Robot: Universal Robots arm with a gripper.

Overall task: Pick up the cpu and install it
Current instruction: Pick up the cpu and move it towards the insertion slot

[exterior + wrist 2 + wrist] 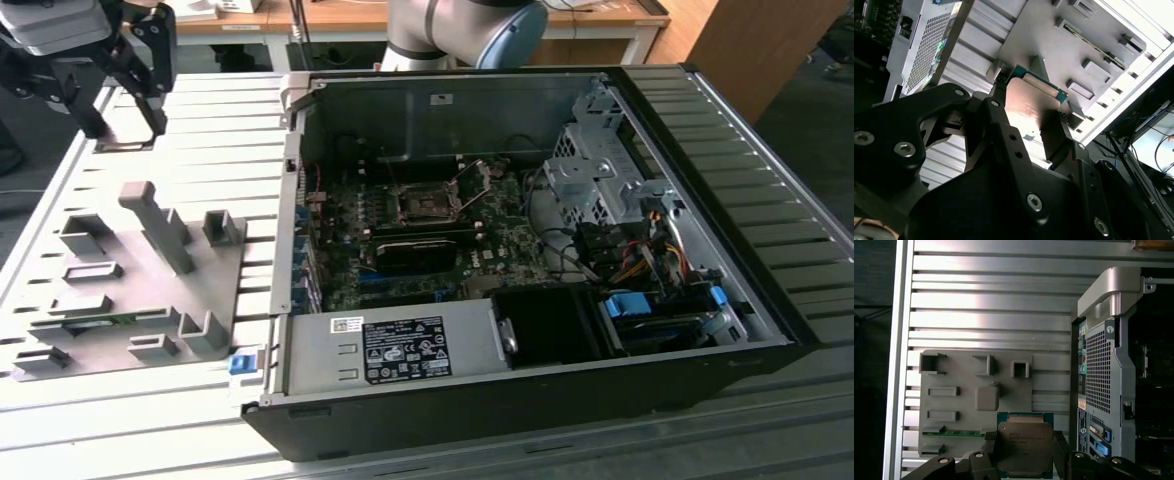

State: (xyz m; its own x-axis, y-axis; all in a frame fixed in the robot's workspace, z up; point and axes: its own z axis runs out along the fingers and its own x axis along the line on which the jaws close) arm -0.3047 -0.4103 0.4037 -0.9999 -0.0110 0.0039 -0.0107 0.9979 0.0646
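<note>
The cpu (1024, 447) is clamped in the gripper (127, 128), off to one side of the open computer case (441, 100).
The jaws are closed on two opposite edges of the cpu, its silvery metal top facing the first wrist view. The gripper hangs at the exterior view's left, over one end of the grey fixture tray (974, 370) on the ribbed aluminium counter (1004, 315). The dark socket (430, 205) on the motherboard lies well apart, inside the case.
</note>
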